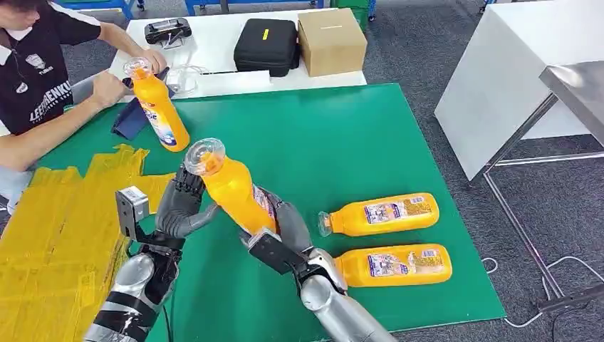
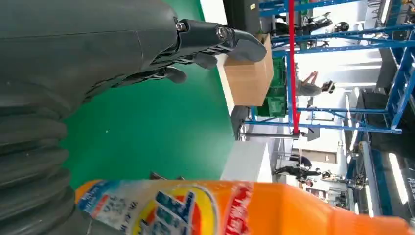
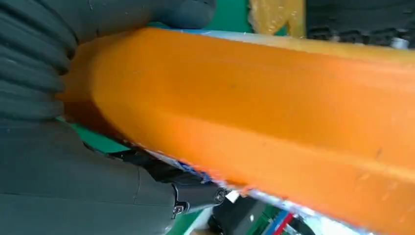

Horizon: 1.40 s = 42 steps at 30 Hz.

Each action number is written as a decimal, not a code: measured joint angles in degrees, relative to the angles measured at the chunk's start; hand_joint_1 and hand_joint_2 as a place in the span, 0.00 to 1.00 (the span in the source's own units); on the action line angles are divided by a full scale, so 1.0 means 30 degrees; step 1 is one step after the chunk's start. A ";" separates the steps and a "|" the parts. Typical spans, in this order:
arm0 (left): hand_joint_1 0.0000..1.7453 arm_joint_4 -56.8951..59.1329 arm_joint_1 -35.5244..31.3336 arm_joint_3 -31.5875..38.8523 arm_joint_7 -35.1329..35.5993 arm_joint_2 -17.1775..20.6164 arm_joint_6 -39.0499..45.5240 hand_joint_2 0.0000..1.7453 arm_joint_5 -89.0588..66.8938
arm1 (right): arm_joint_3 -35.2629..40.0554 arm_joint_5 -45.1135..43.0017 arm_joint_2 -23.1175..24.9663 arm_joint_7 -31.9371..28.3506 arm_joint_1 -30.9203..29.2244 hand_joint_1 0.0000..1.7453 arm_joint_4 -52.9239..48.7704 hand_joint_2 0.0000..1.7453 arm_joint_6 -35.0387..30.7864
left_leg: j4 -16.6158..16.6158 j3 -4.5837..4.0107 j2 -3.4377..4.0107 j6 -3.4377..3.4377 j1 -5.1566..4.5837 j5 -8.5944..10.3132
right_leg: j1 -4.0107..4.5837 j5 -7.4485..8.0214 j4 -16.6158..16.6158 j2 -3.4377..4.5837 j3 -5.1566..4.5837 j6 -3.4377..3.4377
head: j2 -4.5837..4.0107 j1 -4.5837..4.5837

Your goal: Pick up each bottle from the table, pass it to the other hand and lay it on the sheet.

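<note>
The orange bottle was held tilted above the green mat, clamped low by the right hand. The left hand was touching its neck, fingers apart. Release should wait until this grip is closed firmly.

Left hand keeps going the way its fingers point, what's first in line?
Most likely the neck of the orange bottle the right hand holds. The left hand is right beside it, fingers reaching toward the neck below the clear cap. Whether they already touch is unclear.
</note>
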 measured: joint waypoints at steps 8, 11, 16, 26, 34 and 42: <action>0.00 -0.0365 0.0309 0.0015 -0.0059 -0.0007 0.0182 1.00 -0.0146 | -0.0058 -0.0087 0.0066 0.0154 -0.0012 1.00 0.0445 1.00 -0.1335 | 0.0000 -0.0001 -0.0001 0.0000 0.0000 0.0000 | 0.0000 0.0000 -0.0001 -0.0001 0.0000 0.0000 | 0.0000 0.0000; 0.00 -0.0561 0.0477 0.0015 -0.0066 -0.0058 0.0211 1.00 -0.0204 | -0.0204 -0.0394 0.0102 0.0044 0.0075 1.00 0.0438 1.00 -0.2165 | 0.0000 -0.0002 -0.0001 0.0000 0.0000 0.0000 | 0.0000 0.0000 -0.0001 -0.0002 0.0000 0.0000 | 0.0000 0.0000; 0.00 -0.0779 0.0692 0.0007 -0.0059 -0.0117 0.0226 1.00 -0.0342 | -0.0851 -0.0998 0.0190 -0.0268 0.0277 1.00 0.0169 1.00 -0.2994 | 0.0000 -0.0001 -0.0001 0.0000 0.0000 0.0000 | 0.0000 0.0000 -0.0001 0.0000 -0.0004 0.0000 | 0.0000 0.0000; 0.00 -0.0977 0.0825 -0.0036 0.0014 -0.0117 0.0255 1.00 -0.0583 | -0.1640 -0.1435 0.0204 -0.0640 0.0621 1.00 -0.0517 1.00 -0.3518 | 0.0000 -0.0002 -0.0001 0.0000 0.0000 0.0000 | 0.0000 0.0000 -0.0001 0.0000 -0.0001 0.0000 | 0.0000 0.0000; 0.00 -0.0977 0.0858 -0.0291 0.0102 -0.0117 0.0138 1.00 -0.0758 | -0.2055 -0.1319 0.0248 -0.0254 0.0605 1.00 -0.0502 1.00 -0.3818 | 0.0000 -0.0003 -0.0002 0.0000 -0.0001 0.0000 | 0.0000 0.0000 -0.0001 -0.0001 0.0000 0.0000 | 0.0000 0.0000; 0.00 -0.0977 0.0800 -0.0532 0.0123 -0.0117 -0.0284 1.00 -0.0969 | -0.1762 0.0081 0.0540 -0.0167 0.0335 1.00 -0.0028 1.00 -0.3665 | -0.0001 -0.0003 -0.0002 0.0000 0.0001 0.0000 | 0.0000 0.0000 0.0001 0.0000 -0.0003 0.0000 | 0.0000 0.0000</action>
